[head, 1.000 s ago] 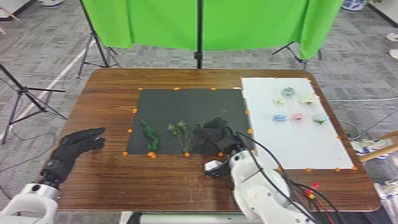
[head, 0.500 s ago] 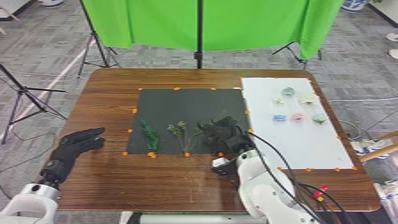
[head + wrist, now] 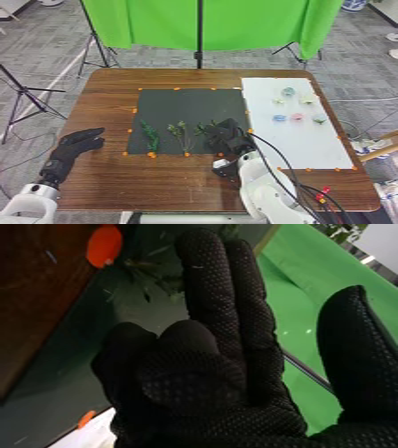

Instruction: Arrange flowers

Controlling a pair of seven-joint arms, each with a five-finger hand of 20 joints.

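In the head view my right hand (image 3: 229,137) is over the black mat's right part, beside a green sprig (image 3: 202,129) that it partly covers. A dark green sprig (image 3: 150,137) and a lighter, branching one (image 3: 182,132) lie farther left on the mat. In the right wrist view, my right hand (image 3: 235,329) has two fingers straight, others bent and the thumb apart, with nothing held; blurred greenery (image 3: 147,273) shows behind it. Small flower heads, among them a blue one (image 3: 280,118) and a pink one (image 3: 296,118), lie on the white sheet. My left hand (image 3: 82,141) is held above the table's left, fingers slightly spread.
The black mat (image 3: 178,105) and the white sheet (image 3: 302,150) lie side by side, edged with orange tape bits, on the brown table (image 3: 115,175). Black cables run along my right arm. Red and yellow items (image 3: 324,195) are near the front right. A green curtain (image 3: 151,25) hangs behind.
My right hand has moved rightward and slightly toward the table's front, uncovering more of the sprig beside it. The left hand and the flower heads have kept their places.
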